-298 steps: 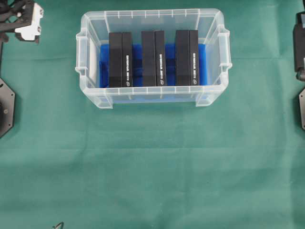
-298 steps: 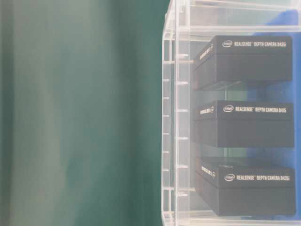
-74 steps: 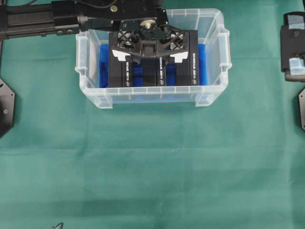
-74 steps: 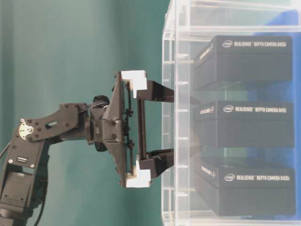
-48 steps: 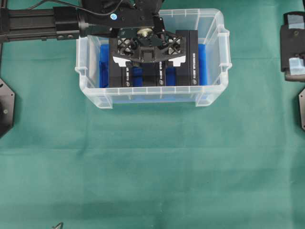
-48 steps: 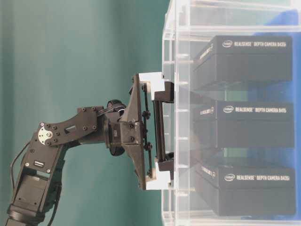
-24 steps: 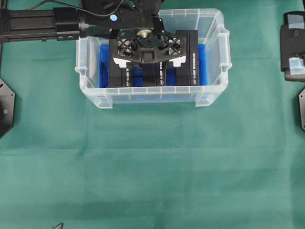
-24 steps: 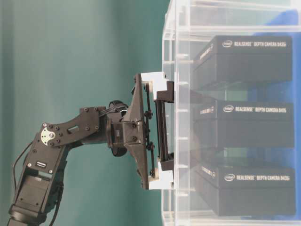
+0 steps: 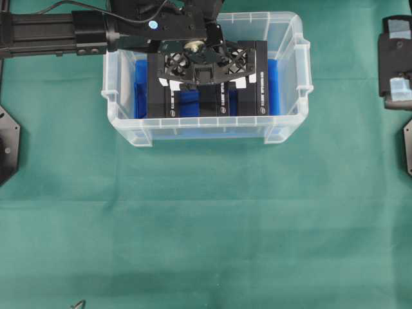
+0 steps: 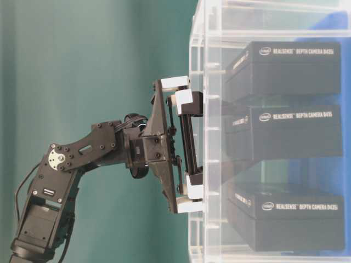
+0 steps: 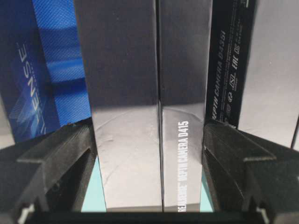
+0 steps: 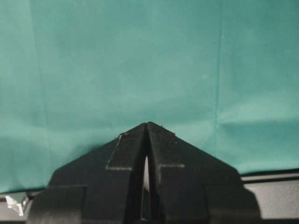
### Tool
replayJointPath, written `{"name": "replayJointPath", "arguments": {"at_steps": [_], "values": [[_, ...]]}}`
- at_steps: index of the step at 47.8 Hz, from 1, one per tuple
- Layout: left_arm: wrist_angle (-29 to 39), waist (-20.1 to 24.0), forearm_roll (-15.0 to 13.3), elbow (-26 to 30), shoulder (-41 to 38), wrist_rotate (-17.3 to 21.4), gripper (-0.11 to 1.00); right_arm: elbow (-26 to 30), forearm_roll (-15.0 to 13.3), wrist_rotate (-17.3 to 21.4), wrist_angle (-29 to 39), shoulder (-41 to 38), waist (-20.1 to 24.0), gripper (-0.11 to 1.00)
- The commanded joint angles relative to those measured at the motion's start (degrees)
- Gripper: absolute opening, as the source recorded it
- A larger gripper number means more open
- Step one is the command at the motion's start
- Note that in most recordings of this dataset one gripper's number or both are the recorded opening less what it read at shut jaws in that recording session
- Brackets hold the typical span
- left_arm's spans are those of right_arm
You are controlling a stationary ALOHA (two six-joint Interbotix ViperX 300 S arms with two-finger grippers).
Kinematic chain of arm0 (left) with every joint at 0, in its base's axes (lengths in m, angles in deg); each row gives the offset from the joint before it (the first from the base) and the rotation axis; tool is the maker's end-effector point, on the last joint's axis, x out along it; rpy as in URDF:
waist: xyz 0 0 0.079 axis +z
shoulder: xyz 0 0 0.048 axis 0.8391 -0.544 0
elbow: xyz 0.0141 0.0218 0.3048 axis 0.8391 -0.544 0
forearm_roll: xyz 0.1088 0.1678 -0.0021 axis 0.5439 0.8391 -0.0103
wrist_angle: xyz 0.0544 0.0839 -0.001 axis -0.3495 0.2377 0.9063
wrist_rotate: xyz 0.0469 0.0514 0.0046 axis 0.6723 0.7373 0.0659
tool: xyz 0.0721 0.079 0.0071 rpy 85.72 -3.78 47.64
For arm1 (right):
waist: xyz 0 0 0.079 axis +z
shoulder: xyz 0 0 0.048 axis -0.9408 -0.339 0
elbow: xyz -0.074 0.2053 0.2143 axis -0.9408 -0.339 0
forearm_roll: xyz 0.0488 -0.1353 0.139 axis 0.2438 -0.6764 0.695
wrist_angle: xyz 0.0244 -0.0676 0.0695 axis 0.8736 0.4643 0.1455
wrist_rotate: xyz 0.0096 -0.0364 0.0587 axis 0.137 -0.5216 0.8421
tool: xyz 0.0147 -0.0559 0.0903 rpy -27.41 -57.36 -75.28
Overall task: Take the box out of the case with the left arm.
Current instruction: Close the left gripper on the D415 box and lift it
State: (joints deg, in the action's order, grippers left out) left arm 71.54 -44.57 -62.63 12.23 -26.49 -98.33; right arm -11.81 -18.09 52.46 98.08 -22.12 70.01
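Note:
The clear plastic case (image 9: pixel 205 127) holds three black boxes standing side by side on a blue sheet (image 9: pixel 140 90). My left gripper (image 9: pixel 207 80) reaches down into the case over the middle box (image 9: pixel 212 103). In the left wrist view its two black fingers (image 11: pixel 70 158) press against both sides of that box (image 11: pixel 149 140). From table level, the gripper (image 10: pixel 189 145) sits at the case rim (image 10: pixel 197 33) with the middle box (image 10: pixel 290 134) between its fingers. My right gripper (image 12: pixel 147 126) is shut on nothing above the green cloth.
A left box (image 9: pixel 158 90) and a right box (image 9: pixel 257 77) flank the gripped one closely. The case walls surround all three. The right arm (image 9: pixel 396 61) rests at the far right edge. Green cloth (image 9: pixel 206 225) covers the table in front of the case.
The left gripper's fingers have drawn in from wide open onto the middle box. In the table-level view that box has shifted slightly toward the top box.

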Motion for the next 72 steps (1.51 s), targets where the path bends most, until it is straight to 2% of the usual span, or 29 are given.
{"name": "replayJointPath", "arguments": {"at_steps": [1,14,30,49,72], "values": [[-0.44,-0.18,0.00,0.53,1.85,-0.09,0.62,1.41,-0.09,-0.09,-0.18,-0.09,0.09,0.03],[0.26,-0.18,-0.26,1.05,2.02,-0.09,0.62,1.49,-0.18,-0.09,-0.26,-0.09,0.09,0.03],[6.86,0.00,-0.35,5.10,3.60,-0.09,0.62,1.49,-0.44,-0.09,-0.18,0.00,0.09,0.03],[16.08,0.18,-0.53,15.47,3.25,0.18,0.62,1.49,-0.70,-0.09,-0.18,-0.09,0.00,0.03],[30.59,0.70,-0.44,31.46,3.69,1.05,0.62,1.49,-0.97,-0.09,-0.18,0.00,0.09,0.03]]}}
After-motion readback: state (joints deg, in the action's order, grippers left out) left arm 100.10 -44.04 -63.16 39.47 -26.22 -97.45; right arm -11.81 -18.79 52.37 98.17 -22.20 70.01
